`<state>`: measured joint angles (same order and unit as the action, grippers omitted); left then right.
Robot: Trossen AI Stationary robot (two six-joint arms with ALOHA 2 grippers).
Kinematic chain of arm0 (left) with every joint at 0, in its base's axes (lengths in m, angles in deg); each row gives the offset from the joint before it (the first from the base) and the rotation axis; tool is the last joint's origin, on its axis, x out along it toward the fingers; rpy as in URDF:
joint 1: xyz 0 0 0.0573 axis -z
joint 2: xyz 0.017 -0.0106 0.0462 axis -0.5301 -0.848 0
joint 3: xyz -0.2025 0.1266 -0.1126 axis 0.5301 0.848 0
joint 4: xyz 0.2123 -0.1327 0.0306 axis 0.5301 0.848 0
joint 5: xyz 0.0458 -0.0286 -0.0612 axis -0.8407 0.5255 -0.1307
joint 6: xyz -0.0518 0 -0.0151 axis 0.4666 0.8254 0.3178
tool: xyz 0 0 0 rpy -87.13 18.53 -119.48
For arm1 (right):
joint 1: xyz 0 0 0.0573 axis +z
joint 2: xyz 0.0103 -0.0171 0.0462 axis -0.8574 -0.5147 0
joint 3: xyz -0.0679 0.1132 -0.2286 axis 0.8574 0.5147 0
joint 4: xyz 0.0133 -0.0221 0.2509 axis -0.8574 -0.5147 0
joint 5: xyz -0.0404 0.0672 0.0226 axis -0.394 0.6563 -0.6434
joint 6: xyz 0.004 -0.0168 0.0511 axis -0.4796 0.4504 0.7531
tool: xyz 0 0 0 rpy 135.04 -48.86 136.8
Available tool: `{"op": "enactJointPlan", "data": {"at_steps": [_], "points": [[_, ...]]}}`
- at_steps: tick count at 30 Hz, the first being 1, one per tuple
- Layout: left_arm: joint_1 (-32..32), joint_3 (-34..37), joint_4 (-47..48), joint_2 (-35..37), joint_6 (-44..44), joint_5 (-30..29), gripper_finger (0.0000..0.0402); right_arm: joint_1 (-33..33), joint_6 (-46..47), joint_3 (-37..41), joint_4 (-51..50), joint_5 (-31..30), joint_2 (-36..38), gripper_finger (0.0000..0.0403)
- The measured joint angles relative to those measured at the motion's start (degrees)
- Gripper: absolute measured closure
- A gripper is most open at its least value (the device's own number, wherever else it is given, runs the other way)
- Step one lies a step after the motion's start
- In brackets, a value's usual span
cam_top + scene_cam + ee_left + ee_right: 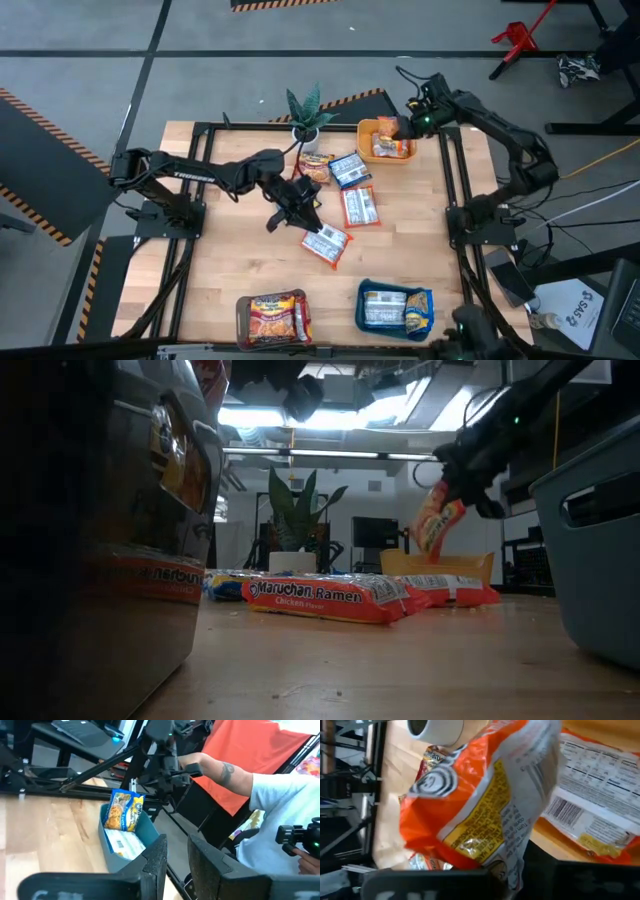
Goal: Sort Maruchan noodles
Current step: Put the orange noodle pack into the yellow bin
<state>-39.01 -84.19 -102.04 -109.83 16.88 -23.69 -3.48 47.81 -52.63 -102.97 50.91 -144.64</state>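
Several Maruchan noodle packets [348, 170] lie flat on the wooden table's middle; the nearest one in the low view is red [325, 598]. My right gripper [402, 127] is shut on an orange packet [437, 520] above the yellow tray [368, 128] at the far right, where another orange packet [600, 820] lies. My left gripper [308, 218] hovers level over the table's middle beside a packet [327, 243]. Its fingers [176, 862] stand slightly apart with nothing between them. My right gripper pinches the orange packet by its upper end [447, 495], coming slantwise from above. In the right wrist view the packet itself [485, 805] hides the fingers. The packet hangs tilted below the gripper, clear of the yellow tray [440, 565].
A brown tray [272, 318] with red packets and a teal tray [395, 307] with blue packets [124, 810] stand at the near edge. A potted plant [305, 115] stands at the far edge. A person's arm [235, 772] shows beyond the table.
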Motion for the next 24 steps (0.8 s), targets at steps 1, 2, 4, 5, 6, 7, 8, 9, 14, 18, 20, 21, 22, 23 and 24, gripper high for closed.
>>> {"op": "enactJointPlan", "data": {"at_steps": [1,2,4,5,6,7,8,9,14,18,20,21,22,23,24], "points": [[-0.3,0.0,0.5,0.0,0.0,0.0,0.0331,-1.0,-0.3,0.0,0.2,0.9,-1.0,0.0394],[-0.6,0.0,0.8,0.0,0.0,0.0,0.0331,-1.9,-0.5,0.0,0.8,1.6,-1.9,0.0394],[-1.2,0.0,1.2,0.0,0.0,0.0,0.0331,-3.1,-0.6,0.0,2.3,3.5,-3.6,0.0394],[-1.6,0.0,1.4,0.0,0.0,0.0,0.0331,-3.4,-0.5,0.0,2.8,4.5,-4.4,0.0393],[-1.9,0.0,1.5,0.0,0.0,0.0,0.0331,-3.8,-0.3,0.0,3.3,6.0,-5.0,0.0391],[-2.2,0.0,1.5,0.0,-0.1,0.0,0.0331,-4.1,-0.3,0.0,3.9,7.9,-5.4,0.0391],[-2.5,0.0,1.5,0.0,-0.3,0.0,0.0331,-4.3,-0.4,0.0,4.3,9.7,-5.7,0.039],[-2.7,0.0,1.5,0.0,-0.6,-0.1,0.0331,-4.4,-0.4,0.0,4.5,10.9,-5.9,0.039],[-3.6,0.0,1.5,0.0,-1.5,-0.1,0.0331,-4.3,-0.7,0.0,4.5,13.2,-6.3,0.0389],[-4.1,0.0,1.5,0.0,-1.5,-0.2,0.0331,-4.3,-0.2,0.0,4.2,8.1,-6.3,0.0388],[-4.3,0.0,1.5,0.0,-1.5,-0.2,0.0331,-4.3,-0.1,0.0,4.2,4.9,-6.3,0.0387],[-4.3,0.0,1.5,0.0,-1.5,-0.2,0.0331,-4.3,-0.1,0.0,4.1,3.2,-6.3,0.0386],[-4.3,0.0,1.5,0.0,-1.5,-0.2,0.0331,-4.3,-0.1,0.0,3.9,1.8,-6.3,0.0383],[-4.3,0.0,1.5,0.0,-1.5,-0.2,0.0331,-4.3,-0.1,0.0,3.6,0.8,-6.3,0.0379],[-4.3,0.0,1.5,0.0,-1.5,-0.2,0.0331,-4.3,-0.2,0.0,3.2,0.4,-6.3,0.0374]]}}
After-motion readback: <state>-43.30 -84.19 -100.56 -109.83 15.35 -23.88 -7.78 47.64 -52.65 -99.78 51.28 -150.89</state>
